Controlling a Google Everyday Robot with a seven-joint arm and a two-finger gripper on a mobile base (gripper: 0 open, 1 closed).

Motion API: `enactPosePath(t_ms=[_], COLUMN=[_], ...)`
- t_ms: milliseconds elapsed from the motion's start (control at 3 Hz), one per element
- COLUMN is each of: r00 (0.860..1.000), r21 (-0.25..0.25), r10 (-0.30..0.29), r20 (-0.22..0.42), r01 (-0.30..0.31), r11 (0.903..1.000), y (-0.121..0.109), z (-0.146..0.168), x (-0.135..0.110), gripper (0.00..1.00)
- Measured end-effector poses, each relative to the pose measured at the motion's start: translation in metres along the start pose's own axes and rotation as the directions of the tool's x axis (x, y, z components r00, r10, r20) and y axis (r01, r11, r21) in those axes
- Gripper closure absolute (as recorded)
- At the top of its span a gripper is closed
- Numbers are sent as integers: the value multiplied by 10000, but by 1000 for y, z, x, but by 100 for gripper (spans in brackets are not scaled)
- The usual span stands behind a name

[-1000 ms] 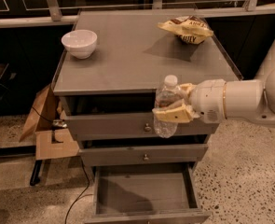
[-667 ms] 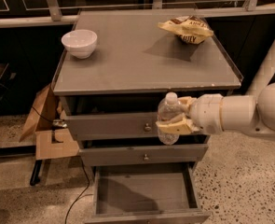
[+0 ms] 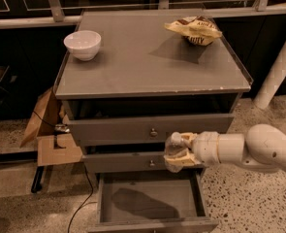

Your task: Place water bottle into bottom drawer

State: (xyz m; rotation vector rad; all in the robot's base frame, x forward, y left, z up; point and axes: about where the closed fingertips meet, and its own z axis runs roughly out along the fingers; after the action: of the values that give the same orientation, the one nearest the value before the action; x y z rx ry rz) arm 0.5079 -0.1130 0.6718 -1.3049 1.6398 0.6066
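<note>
And here is the grey cabinet [image 3: 142, 64], filling the middle of the camera view, its flat top carrying two things near the back. Its top two drawers [image 3: 133, 130] are closed, one knob on each face. Down below, the bottom drawer [image 3: 100, 198] is pulled wide open, its plain grey inside showing with a dark shadow across the floor of it.

In from the right comes the white arm [image 3: 263, 149], reaching level across the cabinet front. To the left of the cabinet, brown cardboard [image 3: 48, 130] leans and lies on the speckled floor, and a dark cable [image 3: 83, 198] trails down past it.

Up on top, a crumpled yellow snack bag [image 3: 193, 29] sits at the back right corner and a white bowl [image 3: 82, 43] at the back left, well apart.

Now the gripper [image 3: 177, 153]: it hangs in front of the middle drawer's face, just right of its knob, above the open drawer's back right part. Its tan fingers [image 3: 181, 160] are clamped around the water bottle [image 3: 172, 145], which is in the air, above the drawer and not inside it. Part of the bottle is hidden by the fingers, so its tilt is hard to call.
</note>
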Motion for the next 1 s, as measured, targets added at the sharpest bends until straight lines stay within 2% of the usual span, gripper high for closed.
enactPosePath(t_ms=[333, 667, 1000], r00=[9977, 9971, 9972], r21=[-492, -530, -635], r10=[626, 724, 576], r20=[-257, -242, -474], r01=[-638, -736, -606], r11=[9967, 9959, 9961], y=[23, 25, 29], z=[18, 20, 25], x=[66, 71, 90], gripper=[100, 100, 100])
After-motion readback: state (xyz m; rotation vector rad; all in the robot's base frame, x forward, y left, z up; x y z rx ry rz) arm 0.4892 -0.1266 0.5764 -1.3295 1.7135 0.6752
